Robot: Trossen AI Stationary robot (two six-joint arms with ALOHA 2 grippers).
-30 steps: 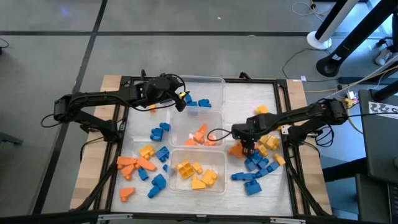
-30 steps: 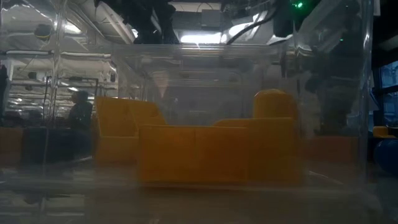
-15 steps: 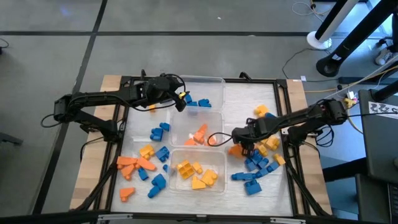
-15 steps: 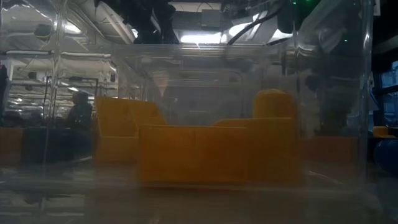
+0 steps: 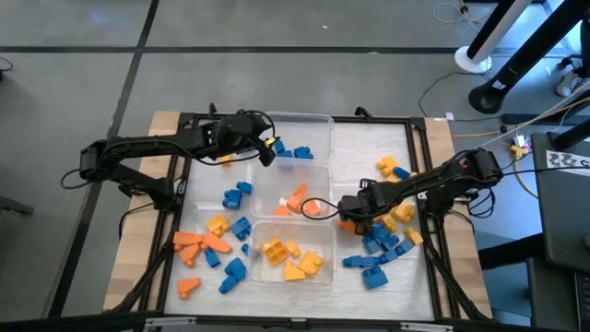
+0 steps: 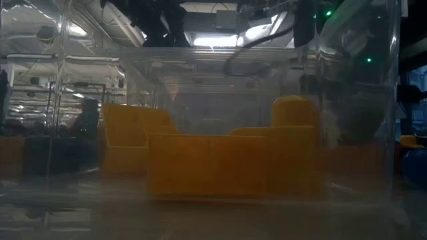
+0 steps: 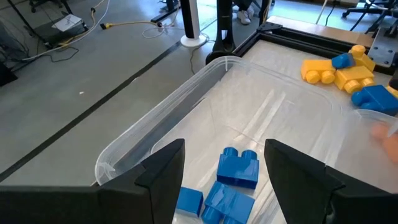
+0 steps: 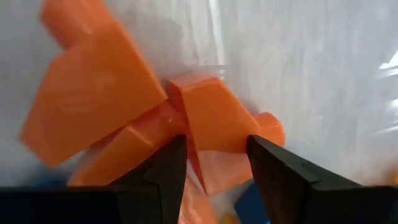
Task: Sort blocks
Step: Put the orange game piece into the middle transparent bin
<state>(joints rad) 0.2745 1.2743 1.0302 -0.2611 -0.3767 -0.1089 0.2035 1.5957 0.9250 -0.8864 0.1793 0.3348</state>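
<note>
Here, the right gripper (image 5: 348,210) holds its dark fingers parted over an orange plastic wedge block (image 8: 214,127) at the right edge of the middle clear rectangular plastic tub (image 5: 321,177), above more orange pieces (image 5: 297,200). The left gripper (image 7: 221,165) hangs with fingers parted, holding nothing, over blue bricks (image 7: 238,168) in the far tub (image 7: 149,130). Around them, blue, orange and yellow blocks (image 5: 380,247) lie scattered on the table (image 5: 355,152).

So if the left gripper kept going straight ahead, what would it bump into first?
Probably the blue blocks lying in the clear tub, right between the open left gripper fingers, though depth is hard to judge.
</note>
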